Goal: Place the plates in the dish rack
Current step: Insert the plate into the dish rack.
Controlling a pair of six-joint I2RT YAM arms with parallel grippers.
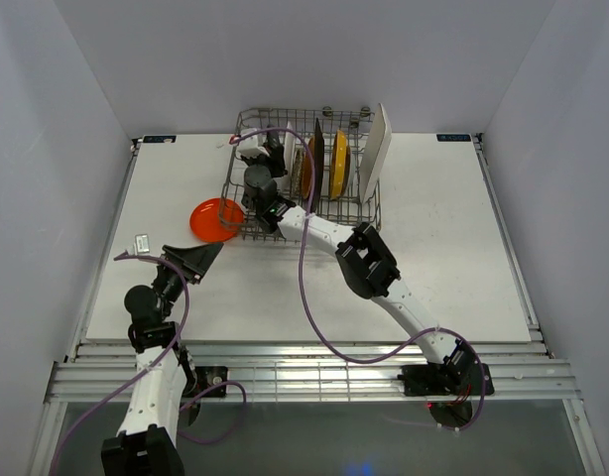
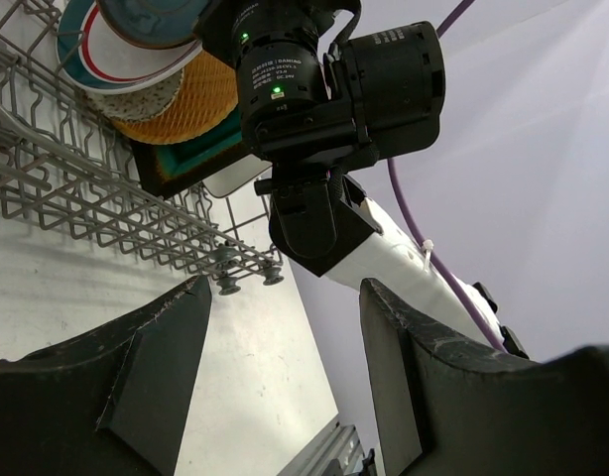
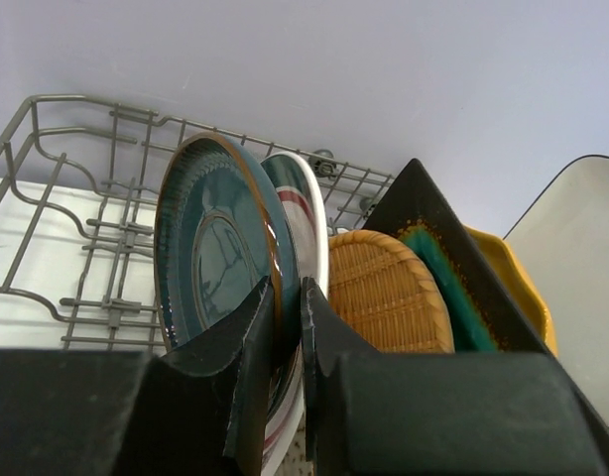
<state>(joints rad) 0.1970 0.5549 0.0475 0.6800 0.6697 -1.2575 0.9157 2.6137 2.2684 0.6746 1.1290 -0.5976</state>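
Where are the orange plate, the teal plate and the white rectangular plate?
orange plate [image 1: 217, 218]: overhead view, its centre.
teal plate [image 3: 210, 258]: right wrist view, its glazed face.
white rectangular plate [image 1: 376, 151]: overhead view, its flat face.

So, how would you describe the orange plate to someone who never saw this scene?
Find the grey wire dish rack at the far side of the white table. Beside its near left corner lies the orange plate. It alone is on the table; the other plates stand inside the rack.
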